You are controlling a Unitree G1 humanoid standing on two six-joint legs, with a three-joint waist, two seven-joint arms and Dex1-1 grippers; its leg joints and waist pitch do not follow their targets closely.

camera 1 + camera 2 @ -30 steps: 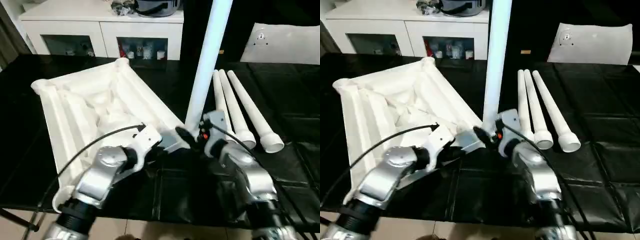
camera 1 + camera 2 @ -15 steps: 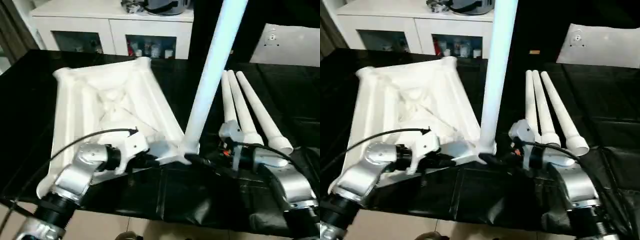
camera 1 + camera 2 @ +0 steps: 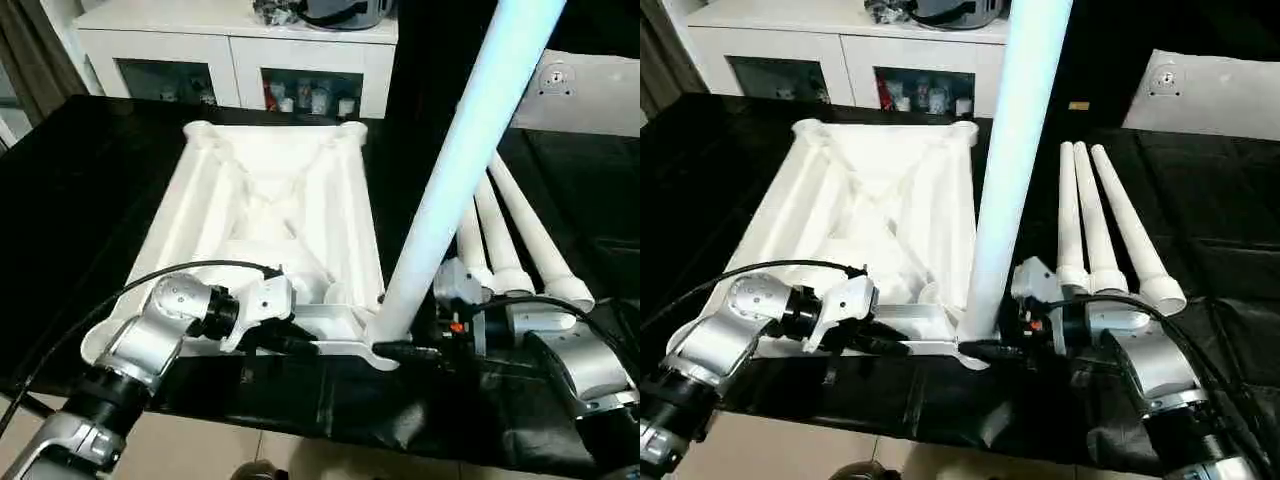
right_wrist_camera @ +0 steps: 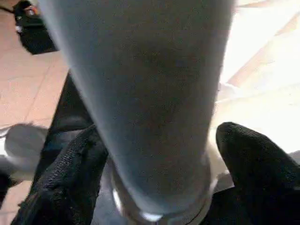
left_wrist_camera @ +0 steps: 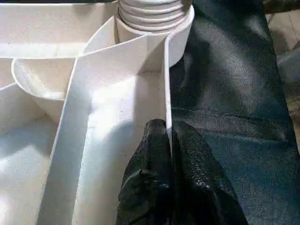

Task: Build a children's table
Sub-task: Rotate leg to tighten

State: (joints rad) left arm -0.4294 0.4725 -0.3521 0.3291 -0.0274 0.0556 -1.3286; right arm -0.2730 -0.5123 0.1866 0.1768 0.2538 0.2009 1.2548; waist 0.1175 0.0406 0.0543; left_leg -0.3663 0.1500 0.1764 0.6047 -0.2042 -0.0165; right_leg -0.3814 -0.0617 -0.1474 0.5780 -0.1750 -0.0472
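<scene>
- At the work table's near edge, the left gripper (image 5: 166, 154) pinches the thin rim wall of the upturned tabletop (image 3: 270, 200), a stiff rib fit for steadying.
- The right gripper (image 4: 154, 173) straddles the base of the upright leg (image 3: 450, 190), fingers spread to either side; whether they press it cannot be told.
- The leg, smooth hollow plastic, is probably light and slippery: best held low.
- Beyond, three spare legs (image 3: 1095, 225) lie side by side.
</scene>
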